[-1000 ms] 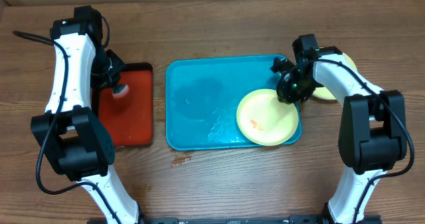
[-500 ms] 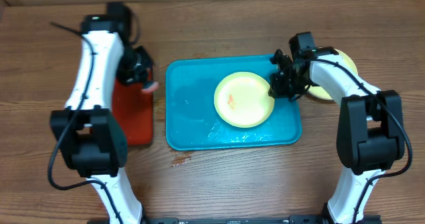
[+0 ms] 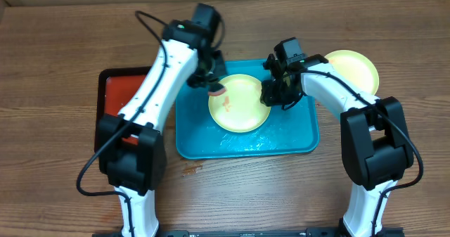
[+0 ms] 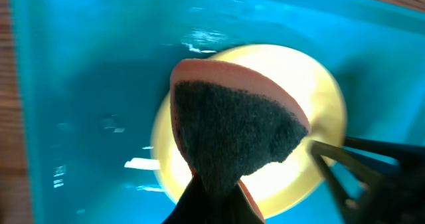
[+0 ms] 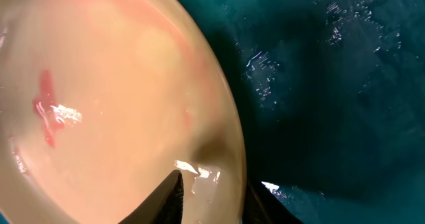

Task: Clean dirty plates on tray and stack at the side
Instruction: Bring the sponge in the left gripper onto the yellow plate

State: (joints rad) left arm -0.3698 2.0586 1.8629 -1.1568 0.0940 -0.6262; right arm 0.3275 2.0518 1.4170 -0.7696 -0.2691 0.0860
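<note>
A pale yellow-green plate with a small orange smear lies in the turquoise tray. My right gripper is shut on the plate's right rim; the smear shows in the right wrist view. My left gripper is shut on a pink sponge with a dark scouring side, held over the plate's upper left edge. Another yellow-green plate lies on the table right of the tray. No light blue plate is in view.
A red tray with a black rim sits left of the turquoise tray, partly hidden by my left arm. Water drops glisten on the turquoise tray's floor. The wooden table surrounds both trays.
My left gripper carried the sponge from the red tray rightward to over the plate. My right gripper slid the plate left and up toward the tray's middle.
</note>
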